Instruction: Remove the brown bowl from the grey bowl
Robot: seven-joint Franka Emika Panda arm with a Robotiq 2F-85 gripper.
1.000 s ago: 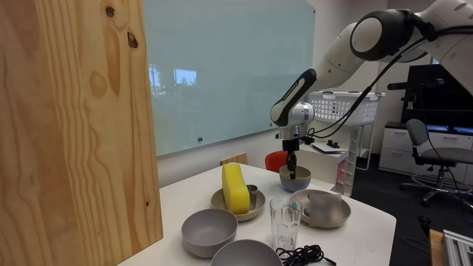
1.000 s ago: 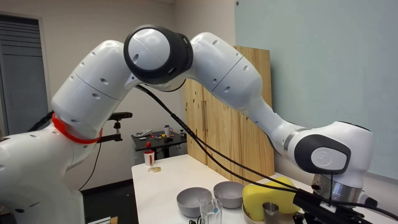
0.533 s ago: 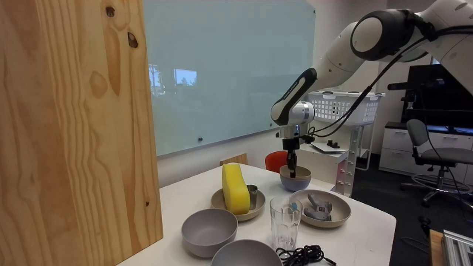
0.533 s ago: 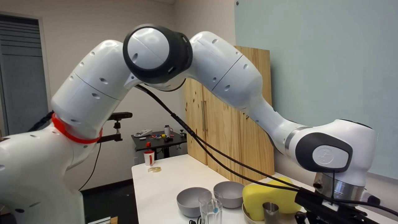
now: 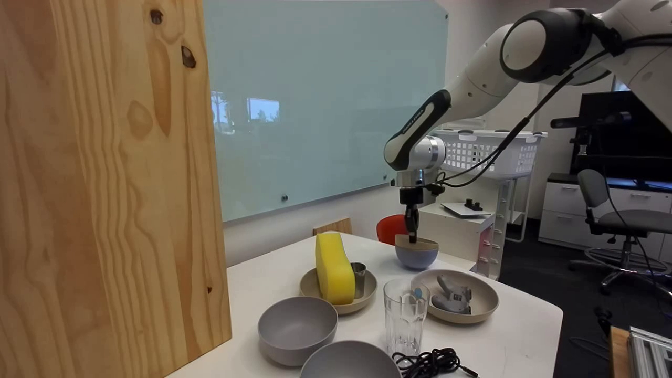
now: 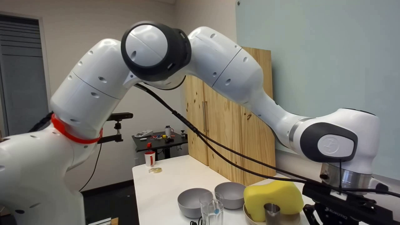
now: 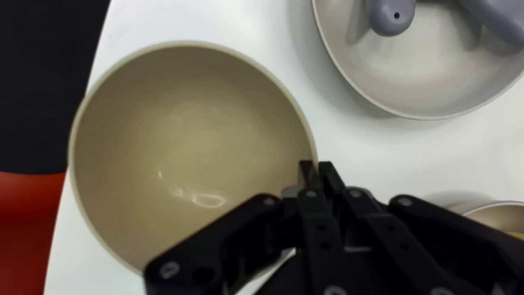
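The brown bowl [image 5: 428, 245] sits in the bluish-grey bowl [image 5: 417, 260] at the far end of the white table, and looks tilted there. In the wrist view the brown bowl [image 7: 184, 123] fills the left half and hides the grey bowl. My gripper [image 5: 412, 240] points down at the brown bowl's near rim. In the wrist view the gripper [image 7: 316, 165] is shut on that rim, one finger inside the bowl and one outside. In an exterior view only the gripper's upper part shows at the lower right edge, and both bowls are out of view.
A dish [image 5: 485, 310] with a grey controller stands close to the bowls. An olive-tan dish [image 5: 370, 294] holds a yellow object [image 5: 336, 270] and a metal cup. A glass [image 5: 405, 320], a larger grey bowl [image 5: 296, 333] and a black cable [image 5: 433, 362] are nearer. A red chair [image 5: 391, 228] stands behind the table.
My arm and gripper have risen a little and moved slightly left in an exterior view. The brown bowl has tipped with the gripper. The bluish-grey bowl has shifted slightly left.
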